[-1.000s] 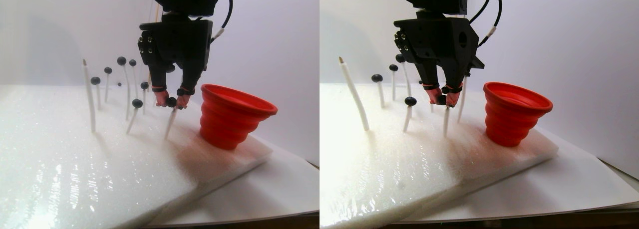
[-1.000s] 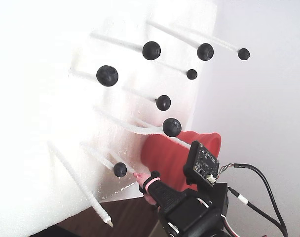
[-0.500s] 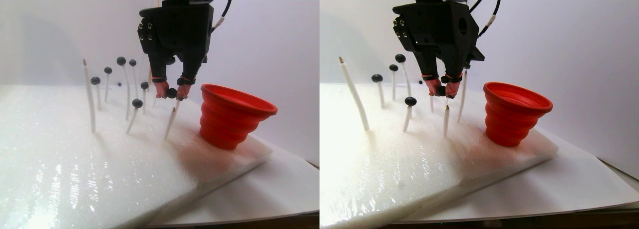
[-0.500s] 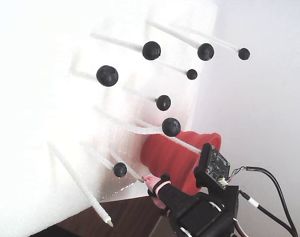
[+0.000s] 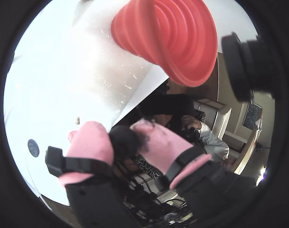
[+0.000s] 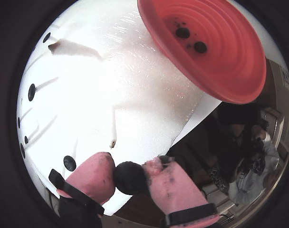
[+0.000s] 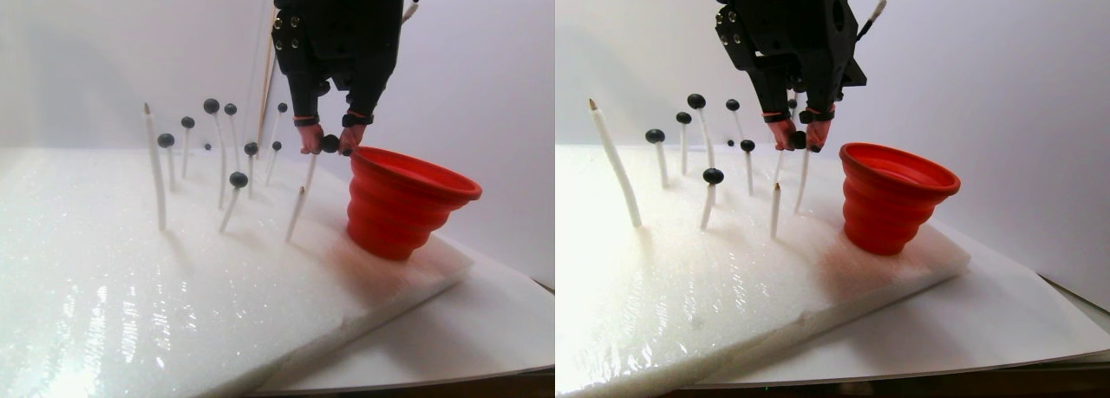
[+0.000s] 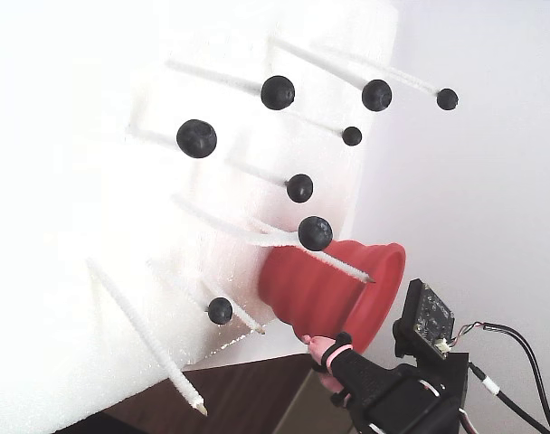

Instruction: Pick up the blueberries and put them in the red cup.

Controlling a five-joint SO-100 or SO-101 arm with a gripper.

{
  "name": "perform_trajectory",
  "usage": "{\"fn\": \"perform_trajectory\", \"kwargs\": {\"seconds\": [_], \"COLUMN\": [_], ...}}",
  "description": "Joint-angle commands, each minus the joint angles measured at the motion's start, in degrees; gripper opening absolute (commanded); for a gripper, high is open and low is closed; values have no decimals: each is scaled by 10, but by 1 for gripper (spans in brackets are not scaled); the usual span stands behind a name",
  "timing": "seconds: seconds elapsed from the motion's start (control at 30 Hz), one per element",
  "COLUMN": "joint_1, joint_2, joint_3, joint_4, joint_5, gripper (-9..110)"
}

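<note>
Since the earlier frames the gripper [image 7: 330, 144] has risen off the bare white stick [image 7: 296, 213] and swung toward the red cup [image 7: 401, 202], carrying one blueberry [image 6: 129, 177] with it. The pink-tipped jaws are pinching that berry between their pads, seen clearly in both wrist views. In the stereo pair view the held berry hangs just beside the cup's near rim, level with it and not yet over the opening. The cup stands tilted on the white foam slab [image 7: 173, 268], to the right of the jaws in that view. In a wrist view two blueberries in the cup [image 6: 191, 40] lie on its bottom, ahead of the jaws. The remaining blueberries on sticks [image 8: 278, 92] stand behind and to the left of the jaws in the stereo pair view, well apart from them.
</note>
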Motion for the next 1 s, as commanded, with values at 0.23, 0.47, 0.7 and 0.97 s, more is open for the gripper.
{"fn": "perform_trajectory", "kwargs": {"seconds": [0.23, 0.47, 0.7, 0.97], "joint_1": [67, 100, 123, 143], "joint_2": [55, 40, 16, -28], "joint_3": [-71, -98, -131, -168], "joint_4": [14, 16, 15, -4], "joint_5": [-26, -38, -42, -45], "gripper": [11, 11, 11, 11]}}
